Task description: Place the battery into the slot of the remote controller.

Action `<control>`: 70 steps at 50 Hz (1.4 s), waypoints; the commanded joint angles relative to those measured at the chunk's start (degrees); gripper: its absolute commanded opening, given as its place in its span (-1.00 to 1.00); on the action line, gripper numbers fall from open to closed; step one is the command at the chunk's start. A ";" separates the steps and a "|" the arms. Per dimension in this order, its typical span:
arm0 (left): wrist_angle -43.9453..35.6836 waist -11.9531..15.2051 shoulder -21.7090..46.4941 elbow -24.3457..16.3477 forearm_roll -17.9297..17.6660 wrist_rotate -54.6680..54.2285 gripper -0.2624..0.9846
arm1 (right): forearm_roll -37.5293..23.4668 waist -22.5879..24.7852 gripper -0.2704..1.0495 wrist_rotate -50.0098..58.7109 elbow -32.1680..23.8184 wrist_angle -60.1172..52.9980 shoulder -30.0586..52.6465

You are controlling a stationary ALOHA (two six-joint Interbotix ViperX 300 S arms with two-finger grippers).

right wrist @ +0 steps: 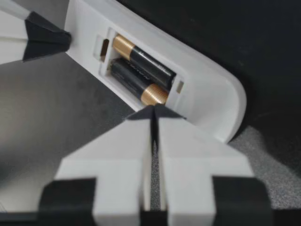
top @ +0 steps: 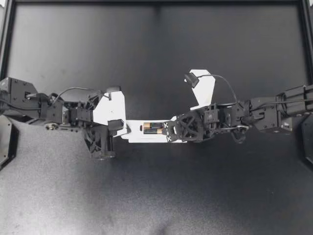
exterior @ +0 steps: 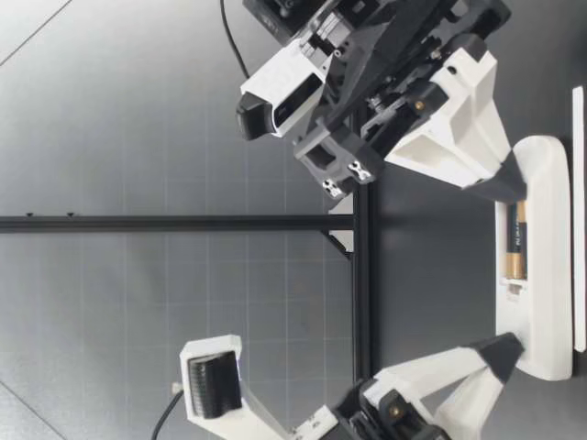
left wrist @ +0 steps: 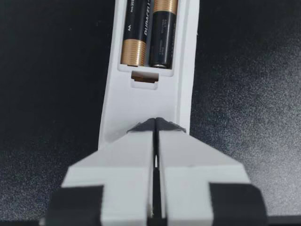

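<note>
The left gripper (top: 120,128) is clenched tight. Its white fingers are pressed together with nothing between them, and the black fingertips (left wrist: 143,127) rest on one end of the long white plastic remote controller (top: 134,133). The right gripper (top: 172,130) is the same, closed on nothing, with its fingertips (right wrist: 141,114) against the remote's edge right by the open compartment.

Just past each set of tips, the two black-and-copper cylindrical batteries (top: 152,128) sit side by side in the slot, head to tail. Their long axis runs along the remote's length, straight from one gripper to the other. The remote lies flat, back side up, on the black matte table (top: 156,196).

Some bits are hard to see. From above, both ends of the remote are covered by the grippers. The left wrist view cuts off the batteries' far ends. From table height only a sliver of them (exterior: 515,240) shows over the compartment wall, and both arms run out of view.
</note>
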 commanded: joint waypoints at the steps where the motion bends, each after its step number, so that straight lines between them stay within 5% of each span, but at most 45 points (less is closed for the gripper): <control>1: -0.09 0.18 -1.32 -0.62 -0.09 0.09 -0.84 | -0.44 0.09 -0.74 -0.18 -0.70 0.79 -1.58; 19: -2.46 0.18 -2.81 -5.98 -0.09 0.35 -0.84 | -10.90 -1.05 -0.74 -1.58 2.55 2.11 -12.83; 41: -0.79 0.09 5.10 -13.45 -0.09 0.62 -0.84 | -15.64 -2.72 -0.74 -2.11 6.94 2.11 -16.96; 70: 0.44 -0.26 10.63 -14.24 -1.58 0.53 -0.84 | -17.31 -3.16 -0.74 -2.11 6.77 2.02 -16.96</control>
